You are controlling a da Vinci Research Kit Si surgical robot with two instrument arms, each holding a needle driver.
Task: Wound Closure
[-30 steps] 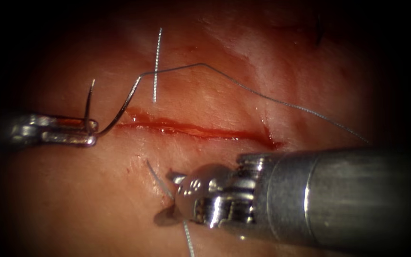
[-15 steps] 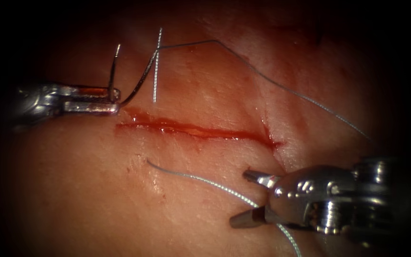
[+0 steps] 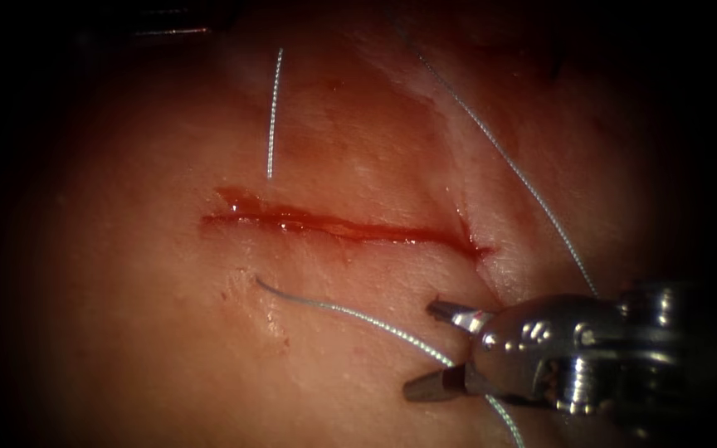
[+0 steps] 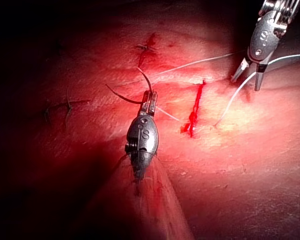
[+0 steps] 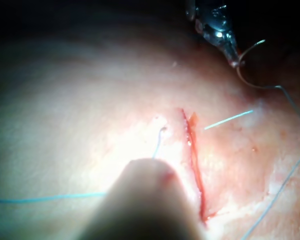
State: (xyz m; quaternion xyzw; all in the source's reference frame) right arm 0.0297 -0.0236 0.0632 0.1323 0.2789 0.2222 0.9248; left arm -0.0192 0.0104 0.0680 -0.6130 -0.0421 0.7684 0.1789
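Endoscope view: the cut [image 3: 346,226] runs across the middle of the tissue [image 3: 126,332], lined with red fluid [image 3: 292,221]. The right tool [image 3: 446,348] comes in at about 4 o'clock with its jaws spread and holding nothing; a pale thread [image 3: 350,314] leaves the tissue just below the cut's left end and passes between the spread jaws, toward 5 o'clock. A short cut end of thread [image 3: 273,112] lies above the cut at about 11 o'clock. A second strand of thread [image 3: 508,162] slants from 12 o'clock down to the right tool's body.

Left wrist view shows the left tool [image 4: 150,102] with its jaws pressed together on the curved needle [image 4: 135,95], pinching it near the middle of its curve; the needle is clear of the tissue, not in it. Right wrist view has the same tool [image 5: 233,57] holding the needle [image 5: 247,65] up off the tissue beyond the far end of the cut [image 5: 195,165], with thread [image 5: 295,150] trailing from the needle.
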